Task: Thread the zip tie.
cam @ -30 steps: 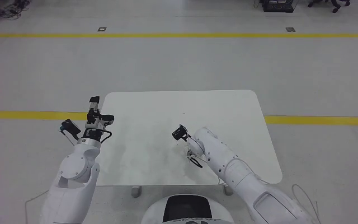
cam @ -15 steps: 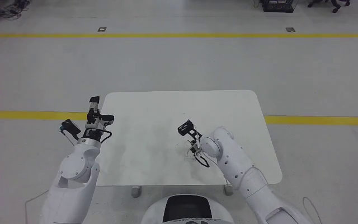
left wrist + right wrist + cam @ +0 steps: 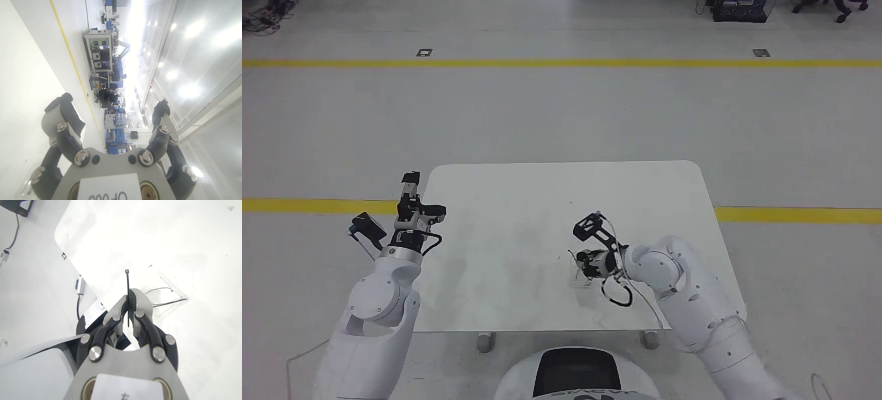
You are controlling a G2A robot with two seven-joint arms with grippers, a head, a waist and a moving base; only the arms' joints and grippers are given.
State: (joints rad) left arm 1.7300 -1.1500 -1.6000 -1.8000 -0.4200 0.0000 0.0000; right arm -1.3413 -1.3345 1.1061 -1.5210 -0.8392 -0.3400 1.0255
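Right gripper [image 3: 129, 294] is pinching the black zip tie [image 3: 126, 280] between closed fingers. The strap is running straight along the pads, its head end sticking out past the fingertips and a short tail poking back behind them. In the top view this gripper is sitting at lower centre of the frame, over the table [image 3: 502, 200], near a clear tray [image 3: 181, 293]. Left gripper [image 3: 113, 100] is hanging wide open and empty at centre left of the top view, by the table's left edge.
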